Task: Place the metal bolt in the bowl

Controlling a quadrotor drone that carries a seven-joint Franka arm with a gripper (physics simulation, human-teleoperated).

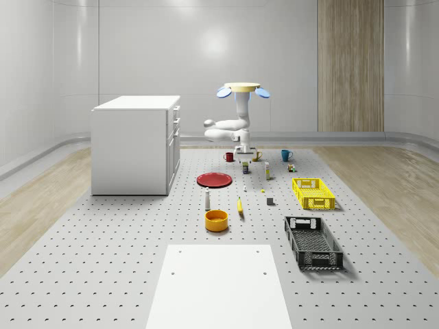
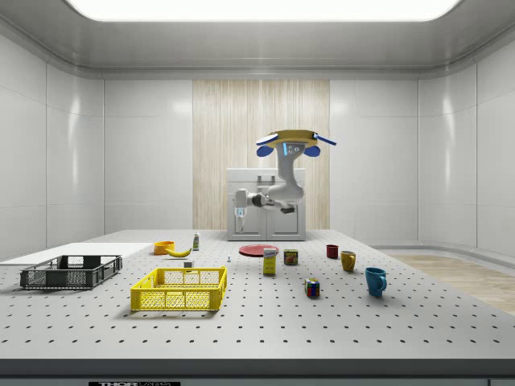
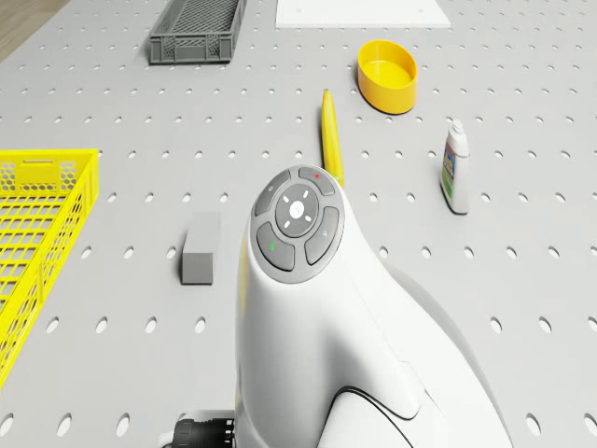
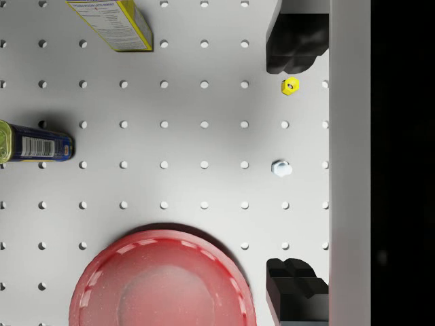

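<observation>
The small silver metal bolt (image 4: 281, 168) lies on the perforated table, between the red plate (image 4: 163, 282) and a yellow nut (image 4: 290, 86). My gripper (image 4: 293, 165) hangs open well above it, one dark finger on each side of the bolt in the wrist view. In the whole-scene view the bolt (image 1: 245, 189) is a speck in front of the gripper (image 1: 242, 153). The orange bowl (image 1: 216, 220) (image 3: 387, 75) stands empty nearer the whole-scene camera, apart from the bolt. The drone (image 1: 242, 89) (image 2: 294, 143) hovers over the far part of the table, with its arm folded beneath it.
Near the bolt are a banana (image 3: 330, 135), a white bottle (image 3: 454, 168), a grey block (image 3: 200, 247), a can (image 4: 30, 142) and a yellow box (image 4: 119, 24). A yellow crate (image 1: 313, 192) and a dark crate (image 1: 313, 242) stand toward the whole-scene view's right. A white cabinet (image 1: 135, 144) stands left.
</observation>
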